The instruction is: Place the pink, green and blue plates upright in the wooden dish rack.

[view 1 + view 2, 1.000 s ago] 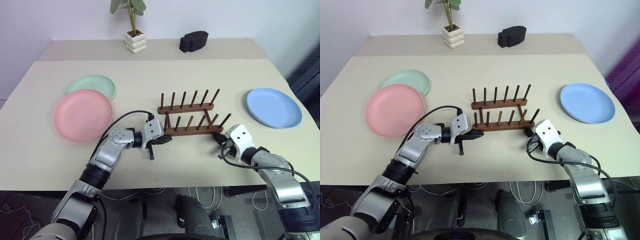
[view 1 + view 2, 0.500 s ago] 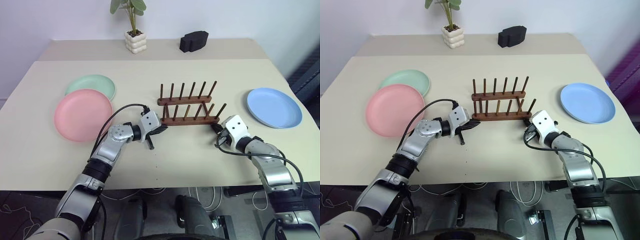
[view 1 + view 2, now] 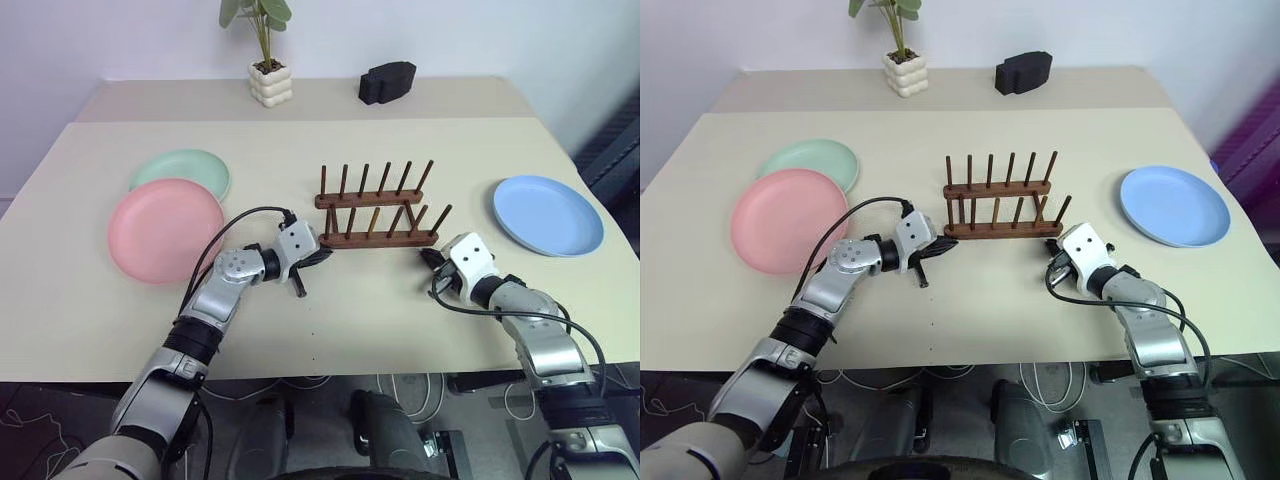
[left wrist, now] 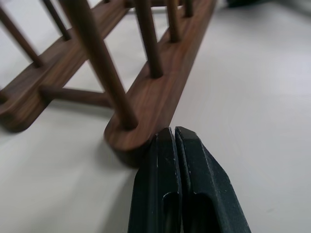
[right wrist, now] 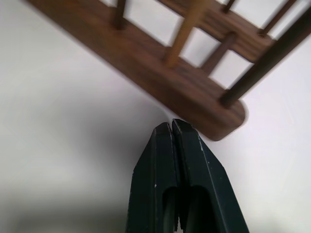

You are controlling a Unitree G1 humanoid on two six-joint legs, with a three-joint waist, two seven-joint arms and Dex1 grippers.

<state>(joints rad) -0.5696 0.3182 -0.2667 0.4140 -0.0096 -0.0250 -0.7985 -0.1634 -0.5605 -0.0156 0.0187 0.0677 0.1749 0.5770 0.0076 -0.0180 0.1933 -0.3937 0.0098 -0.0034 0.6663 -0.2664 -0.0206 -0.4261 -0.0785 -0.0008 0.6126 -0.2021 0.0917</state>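
Both pincers, left pincer (image 4: 172, 133) and right pincer (image 5: 171, 125), are pressed together at the near bar's ends of the wooden dish rack (image 3: 378, 213), now squared and farther than 1 second ago. Pink plate (image 3: 165, 229), green plate (image 3: 183, 166), blue plate (image 3: 548, 214) lie flat on the table (image 3: 400, 310).

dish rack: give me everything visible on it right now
The wooden dish rack is dark brown: two parallel base bars joined by rungs, each carrying a row of thin upright pegs. It stands empty at mid-table. The shut left gripper presses against one end of the near bar; the shut right gripper sits at the other end, contact unclear.
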